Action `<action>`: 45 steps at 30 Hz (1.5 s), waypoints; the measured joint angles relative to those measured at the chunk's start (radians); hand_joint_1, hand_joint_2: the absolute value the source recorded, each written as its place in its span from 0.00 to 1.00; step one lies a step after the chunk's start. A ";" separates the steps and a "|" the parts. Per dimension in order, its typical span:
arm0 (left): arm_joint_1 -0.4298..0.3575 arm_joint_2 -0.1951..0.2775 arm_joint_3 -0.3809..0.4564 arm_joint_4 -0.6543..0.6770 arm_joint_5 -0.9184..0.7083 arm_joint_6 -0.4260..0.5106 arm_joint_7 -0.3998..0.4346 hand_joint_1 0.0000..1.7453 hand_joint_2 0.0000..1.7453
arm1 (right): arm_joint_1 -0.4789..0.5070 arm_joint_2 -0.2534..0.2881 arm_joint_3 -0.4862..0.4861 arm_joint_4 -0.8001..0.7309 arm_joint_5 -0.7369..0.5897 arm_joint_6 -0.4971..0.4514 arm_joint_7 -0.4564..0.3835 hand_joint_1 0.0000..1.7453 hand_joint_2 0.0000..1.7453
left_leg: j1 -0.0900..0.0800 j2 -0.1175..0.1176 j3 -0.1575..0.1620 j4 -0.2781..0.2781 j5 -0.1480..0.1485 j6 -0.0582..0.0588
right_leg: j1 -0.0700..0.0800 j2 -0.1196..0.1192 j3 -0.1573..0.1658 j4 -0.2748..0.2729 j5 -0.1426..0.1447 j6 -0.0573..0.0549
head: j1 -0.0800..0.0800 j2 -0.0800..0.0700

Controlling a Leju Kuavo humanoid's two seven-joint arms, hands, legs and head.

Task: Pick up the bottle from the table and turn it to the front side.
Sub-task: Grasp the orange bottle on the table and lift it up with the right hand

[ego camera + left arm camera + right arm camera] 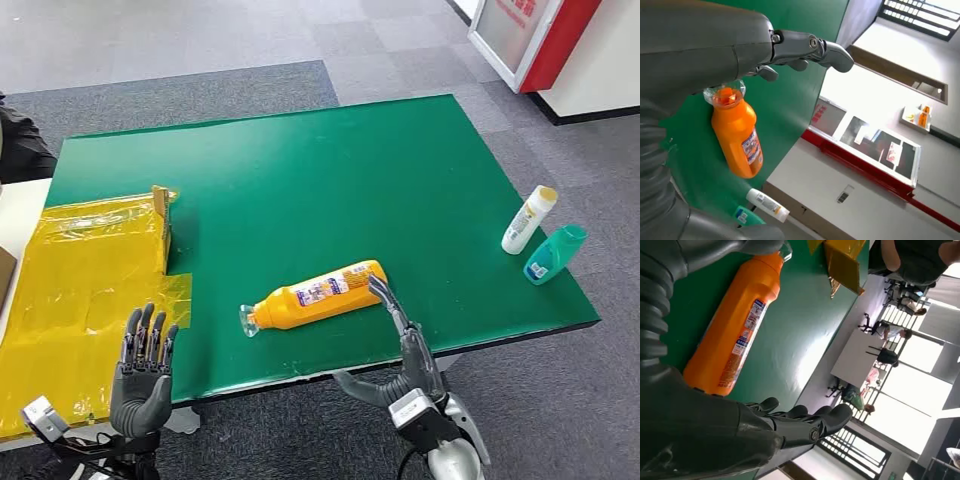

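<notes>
An orange bottle [321, 294] with a clear cap lies on its side on the green table [302, 180], cap pointing left, label facing up. My right hand [404, 345] reaches over the table's front edge, fingers stretched out, tips at the bottle's base end, thumb spread wide, holding nothing. My left hand [143, 372] hovers left of the bottle over the yellow sheet, palm open, fingers apart. The left wrist view shows the orange bottle [738, 132] cap-first beyond the left hand [806, 50]. In the right wrist view the orange bottle [734, 330] lies beside the right hand [802, 422].
A yellow plastic-wrapped package [83, 270] with a cardboard corner covers the table's left part. A white bottle [529, 220] and a teal bottle [556, 253] stand near the right edge. A red and white cabinet [528, 35] stands on the grey floor at the back right.
</notes>
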 joint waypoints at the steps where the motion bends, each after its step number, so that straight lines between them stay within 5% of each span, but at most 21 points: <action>1: 0.003 0.001 0.001 -0.001 0.002 -0.001 0.000 0.00 1.00 | 0.000 0.000 0.002 0.000 0.002 0.000 0.002 0.00 1.00 | 0.000 0.000 0.000 0.000 0.000 0.000 | 0.000 0.000 0.000 0.000 0.000 0.000 | 0.000 0.000; 15: 0.052 0.003 0.088 -0.045 0.004 -0.085 0.000 0.00 1.00 | -0.024 0.003 0.085 0.006 0.096 -0.089 0.121 0.00 1.00 | 0.000 0.000 0.000 0.000 0.000 0.000 | 0.000 0.000 0.000 0.000 -0.001 0.000 | 0.000 0.000; 22: 0.051 0.003 0.139 -0.045 -0.018 -0.111 -0.024 0.00 1.00 | -0.104 -0.025 0.096 0.033 0.281 -0.046 0.364 0.00 1.00 | 0.000 0.000 0.000 0.000 0.000 0.000 | 0.000 0.000 0.001 0.000 0.000 0.000 | 0.000 0.000; 29: 0.029 0.015 0.163 -0.035 -0.026 -0.139 -0.028 0.00 1.00 | -0.330 -0.146 0.099 0.222 0.373 0.093 0.539 0.00 1.00 | 0.000 0.000 0.000 0.000 0.003 0.002 | -0.001 0.000 0.001 0.000 0.002 0.002 | 0.000 0.000; 35: 0.017 0.025 0.163 -0.023 -0.023 -0.142 -0.028 0.00 1.00 | -0.470 -0.216 0.109 0.381 0.382 0.136 0.565 0.00 1.00 | -0.001 0.000 0.000 0.000 0.004 0.002 | -0.001 0.000 0.001 0.000 0.003 0.002 | 0.000 0.000; 45: 0.013 0.033 0.163 -0.010 -0.022 -0.143 -0.028 0.00 1.00 | -0.520 -0.244 0.124 0.468 0.382 0.139 0.568 0.00 1.00 | -0.001 0.000 0.000 0.000 0.003 0.002 | -0.001 0.000 0.000 0.000 0.002 0.002 | 0.000 0.000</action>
